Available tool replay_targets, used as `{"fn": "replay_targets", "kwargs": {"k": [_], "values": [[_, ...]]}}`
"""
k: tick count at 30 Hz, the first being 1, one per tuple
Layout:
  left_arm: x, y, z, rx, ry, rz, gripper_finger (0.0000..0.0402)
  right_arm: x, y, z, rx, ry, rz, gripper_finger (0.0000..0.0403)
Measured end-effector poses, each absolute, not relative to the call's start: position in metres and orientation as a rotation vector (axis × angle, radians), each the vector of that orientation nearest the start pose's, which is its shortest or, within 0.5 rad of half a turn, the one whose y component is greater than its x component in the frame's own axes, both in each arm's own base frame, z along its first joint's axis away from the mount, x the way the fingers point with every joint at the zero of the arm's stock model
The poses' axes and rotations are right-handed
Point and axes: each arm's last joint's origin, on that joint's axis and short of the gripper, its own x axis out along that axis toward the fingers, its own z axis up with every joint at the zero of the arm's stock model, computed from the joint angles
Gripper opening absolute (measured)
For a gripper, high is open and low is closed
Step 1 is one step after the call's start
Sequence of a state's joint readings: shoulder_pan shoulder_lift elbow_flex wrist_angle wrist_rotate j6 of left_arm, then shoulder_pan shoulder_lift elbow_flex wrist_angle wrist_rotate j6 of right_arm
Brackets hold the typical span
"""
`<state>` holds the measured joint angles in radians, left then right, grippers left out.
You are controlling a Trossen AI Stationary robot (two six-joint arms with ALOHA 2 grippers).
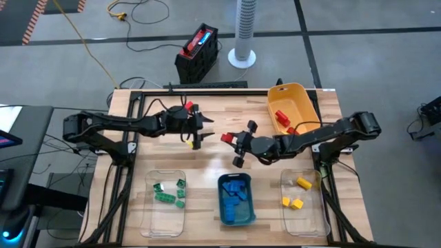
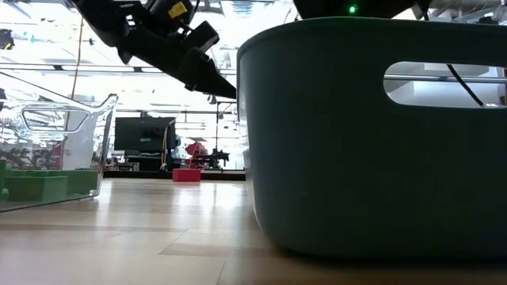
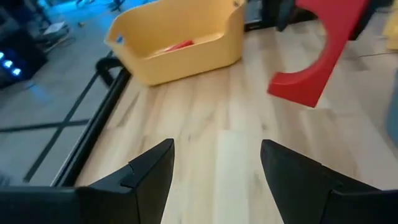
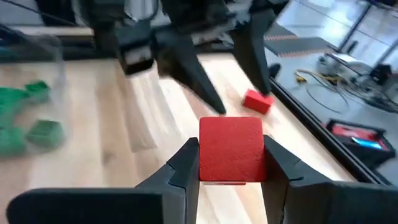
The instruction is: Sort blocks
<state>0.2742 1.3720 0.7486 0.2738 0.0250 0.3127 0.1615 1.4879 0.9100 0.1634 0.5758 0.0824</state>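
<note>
Two end effectors met mid-counter: the right end effector clamped a red block, the left end effector gaped empty at 9 o'clock. Advancing risked collision.

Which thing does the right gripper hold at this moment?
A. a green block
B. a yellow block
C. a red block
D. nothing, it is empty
C: in the right wrist view the right gripper has its two fingers pressed on the sides of a red block, and the high view shows the same red block at its tip above the bare table.
</note>
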Motion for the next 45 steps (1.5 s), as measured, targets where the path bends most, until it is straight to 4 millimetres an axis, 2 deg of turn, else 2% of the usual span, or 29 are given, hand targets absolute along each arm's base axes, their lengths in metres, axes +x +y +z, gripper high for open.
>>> {"fn": "replay_targets", "kwargs": {"k": [10, 15, 24, 28, 33, 40, 45], "values": [[0.277, 0.093, 0.233, 0.213, 0.4, 0.24, 0.0234, 0.309, 0.026, 0.237, -0.037, 0.485, -0.527, 0.0122], [0.274, 0.093, 0.237, 0.211, 0.403, 0.24, 0.0234, 0.297, 0.02, 0.242, -0.004, 0.518, -0.595, 0.0123], [0.254, 0.087, 0.253, 0.223, 0.437, 0.234, 0.0234, 0.28, 0.011, 0.244, 0.022, 0.58, -0.715, 0.0123], [0.247, 0.085, 0.247, 0.244, 0.534, 0.207, 0.0234, 0.266, -0.004, 0.249, 0.054, 0.613, -0.806, 0.0123], [0.246, 0.084, 0.246, 0.259, 0.548, 0.2, 0.0234, 0.244, -0.03, 0.256, 0.136, 0.656, -0.942, 0.0123], [0.246, 0.084, 0.247, 0.259, 0.545, 0.201, 0.0234, 0.214, -0.064, 0.248, 0.31, 0.804, -1.137, 0.0123], [0.246, 0.084, 0.247, 0.258, 0.544, 0.201, 0.0234, 0.205, -0.081, 0.24, 0.395, 0.901, -1.202, 0.0123]]}}
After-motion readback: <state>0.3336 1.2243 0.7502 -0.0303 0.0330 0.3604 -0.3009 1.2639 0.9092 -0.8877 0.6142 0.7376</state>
